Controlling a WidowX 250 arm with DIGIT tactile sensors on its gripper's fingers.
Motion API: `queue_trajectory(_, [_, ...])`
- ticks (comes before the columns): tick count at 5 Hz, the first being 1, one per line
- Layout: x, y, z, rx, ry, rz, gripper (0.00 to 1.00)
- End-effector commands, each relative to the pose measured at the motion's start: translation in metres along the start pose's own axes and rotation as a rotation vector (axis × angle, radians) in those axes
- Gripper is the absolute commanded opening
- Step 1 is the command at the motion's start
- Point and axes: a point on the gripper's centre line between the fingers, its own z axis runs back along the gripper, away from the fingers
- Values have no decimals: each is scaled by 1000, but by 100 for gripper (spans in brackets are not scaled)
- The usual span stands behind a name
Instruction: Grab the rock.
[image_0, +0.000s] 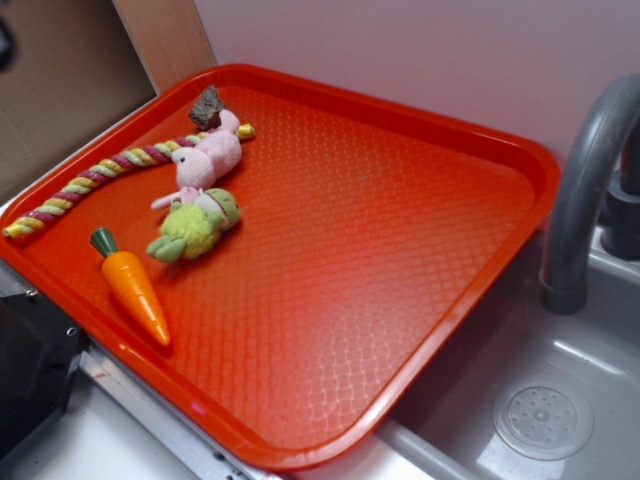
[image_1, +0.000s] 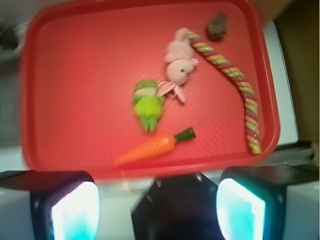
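Observation:
The rock (image_0: 207, 107) (image_1: 217, 25) is a small dark jagged lump at the far left corner of the red tray (image_0: 400, 250) (image_1: 75, 75), just behind the pink plush bunny (image_0: 208, 160) (image_1: 178, 64). My gripper (image_1: 157, 210) does not show in the exterior view. In the wrist view it hangs high above the tray's near edge, open, with nothing between its two pale pads (image_1: 75, 210). The rock lies far from it, at the top right of that view.
A braided rope toy (image_0: 110, 170) (image_1: 237, 80) curves along the tray's left side. A green plush (image_0: 195, 228) (image_1: 148, 105) and a toy carrot (image_0: 133, 287) (image_1: 155, 145) lie near the bunny. A grey faucet (image_0: 585, 180) and sink basin (image_0: 540, 415) stand to the right.

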Motion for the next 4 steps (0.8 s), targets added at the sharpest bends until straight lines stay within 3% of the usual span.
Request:
queue_trajectory(1, [39,19,-44,16,-65,487,100])
queue_trajectory(4, [124,57,-120,51,-183,667,100])
